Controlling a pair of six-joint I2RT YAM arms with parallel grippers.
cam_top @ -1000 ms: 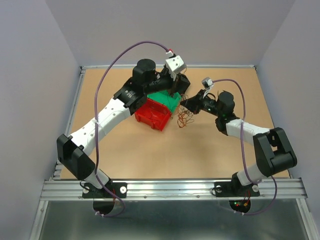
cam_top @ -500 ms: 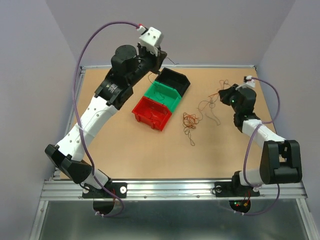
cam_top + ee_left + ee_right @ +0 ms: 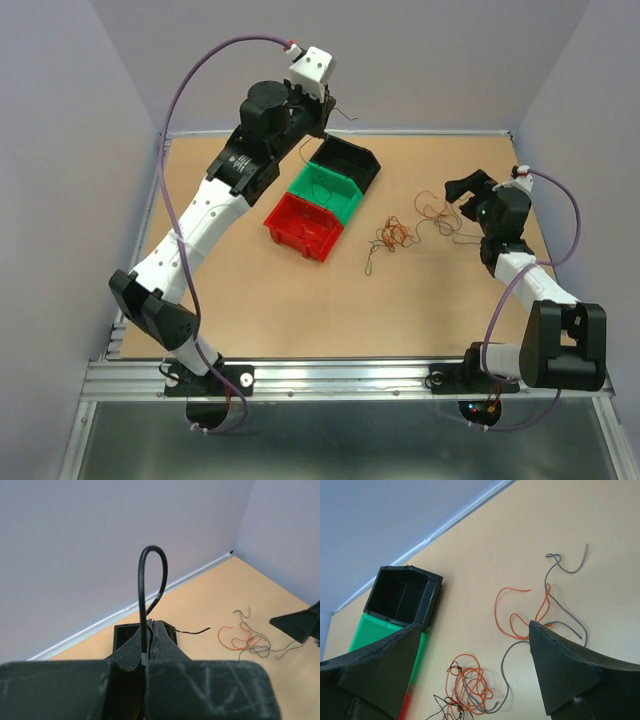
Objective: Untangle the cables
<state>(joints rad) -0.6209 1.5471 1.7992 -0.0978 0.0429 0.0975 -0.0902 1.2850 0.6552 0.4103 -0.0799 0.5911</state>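
My left gripper [image 3: 325, 108] is raised high above the black bin [image 3: 345, 160] and is shut on a thin black cable [image 3: 141, 590]. The cable loops up out of the closed fingertips [image 3: 151, 626], and one end sticks out to the side. The other cables lie on the table: a small orange and dark clump [image 3: 392, 236] [image 3: 465, 655], with looser orange and grey strands [image 3: 436, 214] [image 3: 495, 611] to its right. My right gripper [image 3: 466, 194] [image 3: 475, 627] hangs just right of those strands, open, with nothing between its jaws.
A black bin, a green bin [image 3: 325, 190] and a red bin [image 3: 303, 225] stand in a diagonal row left of the wires. A raised rim [image 3: 160, 200] borders the table. Purple arm cables [image 3: 190, 80] arch above both arms.
Both grippers left the clump by the bins. The left rose with a black cable. The right pulled strands rightward, then opened and let them go; the wires now lie spread out.
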